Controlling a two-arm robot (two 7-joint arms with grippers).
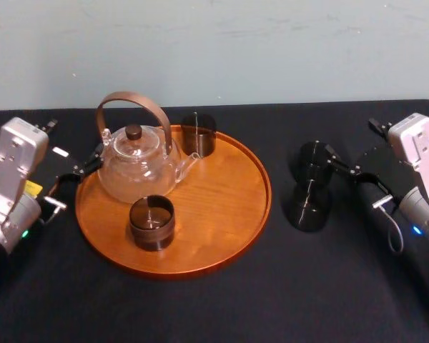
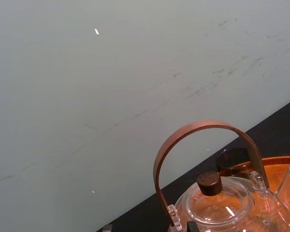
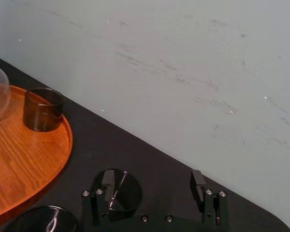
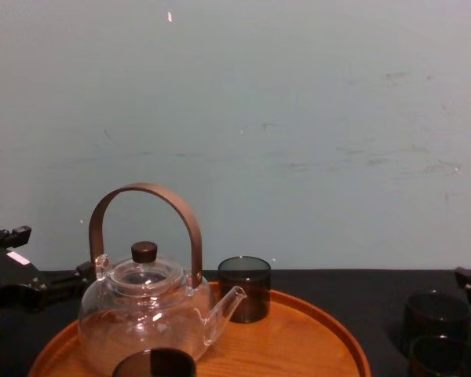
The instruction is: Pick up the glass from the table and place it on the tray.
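Observation:
Two dark smoky glasses stand on the black table (image 1: 222,307) right of the tray: a farther glass (image 1: 314,161) (image 3: 121,191) (image 4: 434,314) and a nearer glass (image 1: 307,209) (image 3: 46,221) (image 4: 447,355). My right gripper (image 1: 347,171) (image 3: 153,180) hovers just right of the farther glass, open and empty, with one finger (image 3: 108,180) beside that glass. The round orange-brown tray (image 1: 229,214) (image 3: 24,159) (image 4: 314,338) carries a glass teapot (image 1: 137,163) (image 4: 145,310) and two more dark glasses (image 1: 151,222) (image 1: 198,134). My left gripper (image 1: 86,168) hovers at the tray's left rim by the teapot.
A pale wall (image 1: 214,50) runs along the table's back edge. The teapot's brown arched handle (image 2: 203,133) rises high over the tray's left half. The tray's right half (image 1: 232,179) is mostly bare wood. Bare tabletop lies in front of the tray.

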